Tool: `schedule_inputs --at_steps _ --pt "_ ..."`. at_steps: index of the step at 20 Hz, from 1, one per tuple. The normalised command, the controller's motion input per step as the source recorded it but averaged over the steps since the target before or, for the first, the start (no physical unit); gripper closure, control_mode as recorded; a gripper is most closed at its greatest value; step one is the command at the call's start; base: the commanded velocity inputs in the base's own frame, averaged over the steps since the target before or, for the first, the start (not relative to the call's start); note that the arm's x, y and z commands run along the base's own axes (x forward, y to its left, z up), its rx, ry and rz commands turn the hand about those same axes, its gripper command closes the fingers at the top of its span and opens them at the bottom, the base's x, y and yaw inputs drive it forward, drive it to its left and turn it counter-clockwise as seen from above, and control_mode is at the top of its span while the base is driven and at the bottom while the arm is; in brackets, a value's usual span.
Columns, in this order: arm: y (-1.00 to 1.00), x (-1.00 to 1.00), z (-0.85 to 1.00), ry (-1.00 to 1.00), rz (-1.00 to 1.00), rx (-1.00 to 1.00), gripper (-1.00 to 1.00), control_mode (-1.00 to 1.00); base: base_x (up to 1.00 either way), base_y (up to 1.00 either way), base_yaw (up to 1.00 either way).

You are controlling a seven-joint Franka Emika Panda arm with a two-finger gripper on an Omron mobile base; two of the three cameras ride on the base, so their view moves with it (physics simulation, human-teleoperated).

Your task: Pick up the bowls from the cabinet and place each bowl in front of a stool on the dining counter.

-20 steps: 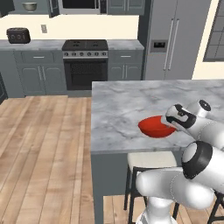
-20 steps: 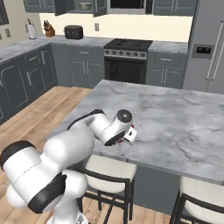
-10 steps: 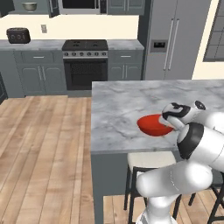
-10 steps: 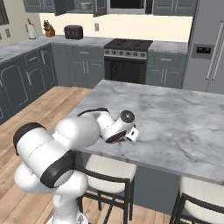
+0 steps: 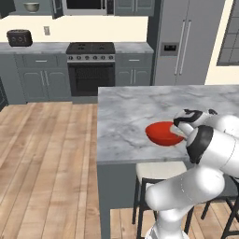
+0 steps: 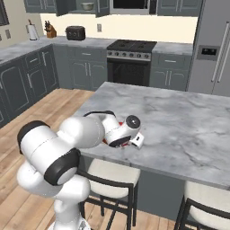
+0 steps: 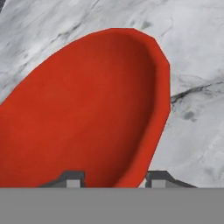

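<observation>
The red bowl sits low over the dining counter, near its front edge and just above the cream-seated stool; you cannot tell from these views whether its base touches the marble or is just clear. In the hand view the bowl's rim passes between the two fingertips, one inside the bowl and one outside, so the gripper reads as set wide and not pinching the rim wall, and contact itself is not plainly visible. From the right base view the hand lies low and sideways on the counter, covering most of the bowl. The second, cream bowl waits on the wall cabinet shelf, well apart across the kitchen. Risks to note: a thin rim grip on a glossy, shallow bowl could slip or let it tip; if it is left tilted, it could rock or slide toward the counter edge.
</observation>
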Motion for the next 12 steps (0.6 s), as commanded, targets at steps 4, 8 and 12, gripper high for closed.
schedule_inputs --at_steps 4,8,12 --pt "-0.04 -0.21 0.11 0.00 0.00 0.00 -1.00 -1.00 0.00 0.00 0.00" --pt "-0.21 -0.13 0.57 -0.01 0.01 0.00 -1.00 -1.00 0.00 0.00 0.00" --pt "-0.32 -0.24 0.88 0.00 0.00 0.00 -1.00 -1.00 0.00 0.00 0.00"
